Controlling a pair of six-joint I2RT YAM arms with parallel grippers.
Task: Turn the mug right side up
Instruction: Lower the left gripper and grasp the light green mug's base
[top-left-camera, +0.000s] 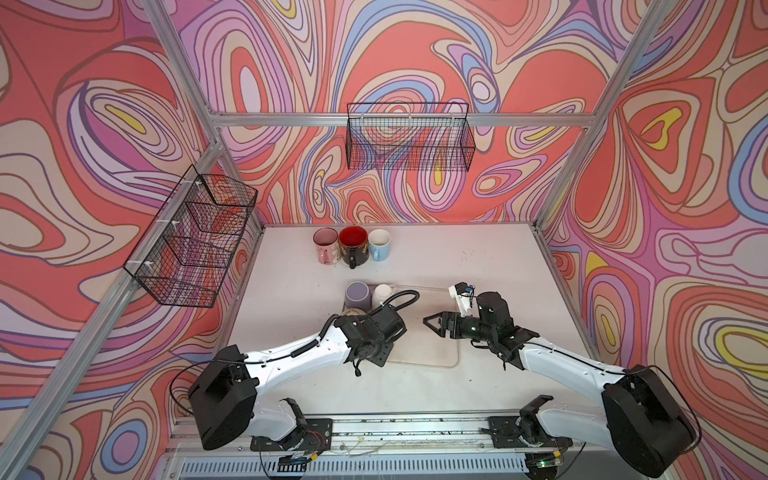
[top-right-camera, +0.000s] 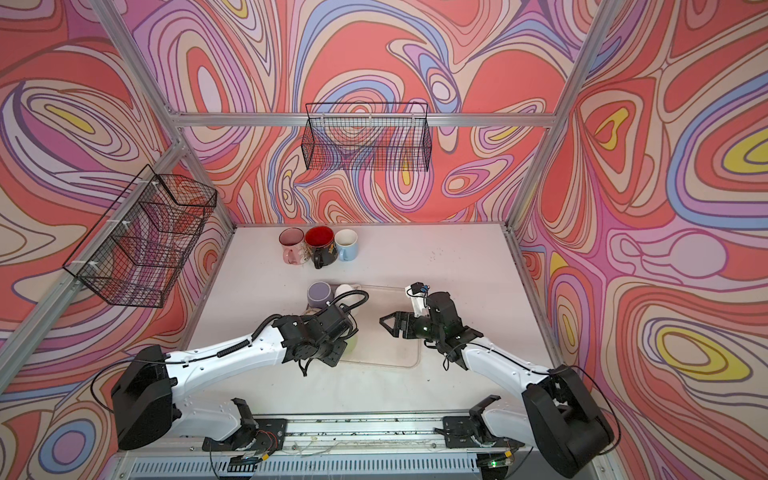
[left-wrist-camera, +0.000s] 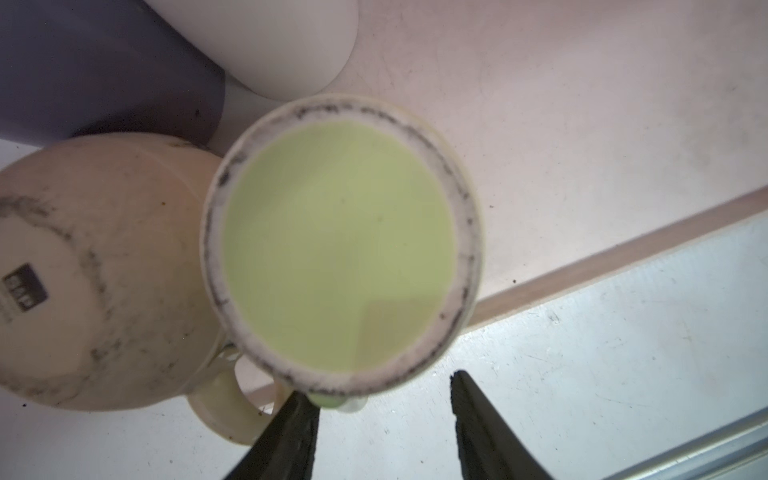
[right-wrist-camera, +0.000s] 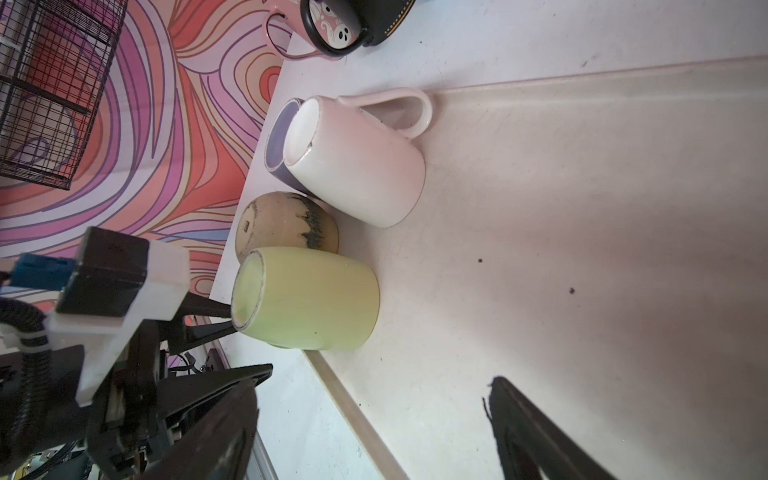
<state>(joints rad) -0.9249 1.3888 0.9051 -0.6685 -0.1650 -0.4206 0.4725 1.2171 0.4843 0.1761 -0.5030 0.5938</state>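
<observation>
The green mug (left-wrist-camera: 340, 245) is seen standing mouth down on the tray (right-wrist-camera: 582, 166), at the tray's corner nearest the left arm, with its scuffed base ring turned up. The left gripper (left-wrist-camera: 378, 384) is positioned over that corner, pointing down. Its jaws are spread, and only bare surface (top-left-camera: 457, 257) is seen between them.

The mug is not enclosed. In the left wrist view its base lies just beyond the fingertips, and a green stub of its handle shows right beside one finger (left-wrist-camera: 291, 436). In the right wrist view the two fingertips are level with the upturned base and reach its rim on the side facing off the tray. Whether they touch it cannot be told.

A beige mug (right-wrist-camera: 282, 222), also base up, is found just beside the green mug along the same tray edge. A white mug (right-wrist-camera: 357, 174) is stood base up farther in on the tray, with a purple mug (right-wrist-camera: 276, 141) close beside it.

The right gripper (right-wrist-camera: 376, 378) is placed above the tray's opposite side, well apart from the green mug, with its jaws wide and nothing between them.

Beyond the tray's far edge, a pink mug (top-left-camera: 325, 245), a black mug (top-left-camera: 353, 245) and a blue mug (top-left-camera: 379, 244) are lined up upright.
</observation>
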